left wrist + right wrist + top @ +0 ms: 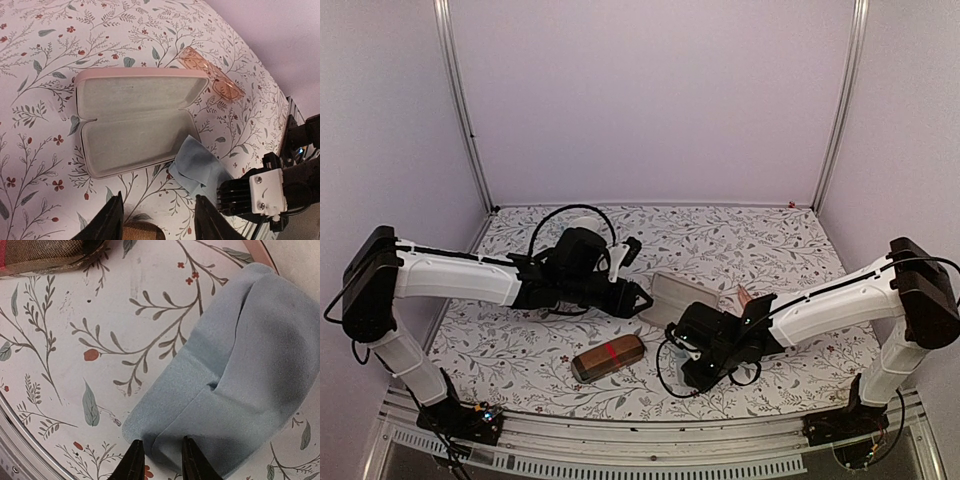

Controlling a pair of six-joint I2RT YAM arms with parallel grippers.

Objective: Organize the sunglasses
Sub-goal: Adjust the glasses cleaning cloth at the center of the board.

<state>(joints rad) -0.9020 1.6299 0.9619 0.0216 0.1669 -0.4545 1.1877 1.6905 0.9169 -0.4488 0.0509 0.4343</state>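
**Sunglasses with a pale translucent pinkish-tan frame [214, 76] lay ungrasped**

They rested on the floral tabletop [40, 40] at one o'clock from the left gripper [160, 222], well apart from it. They lay just beside the open pink oblong case [130, 73], well in from the table's edge. The left fingers were spread and empty. The right gripper [162, 462] had narrowed over a pale blue cloth [240, 365]; whether it gripped the cloth could not be told.

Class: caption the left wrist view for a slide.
Open, empty pink case on floral tabletop; pinkish sunglasses lie beyond it, blue cloth beside it.
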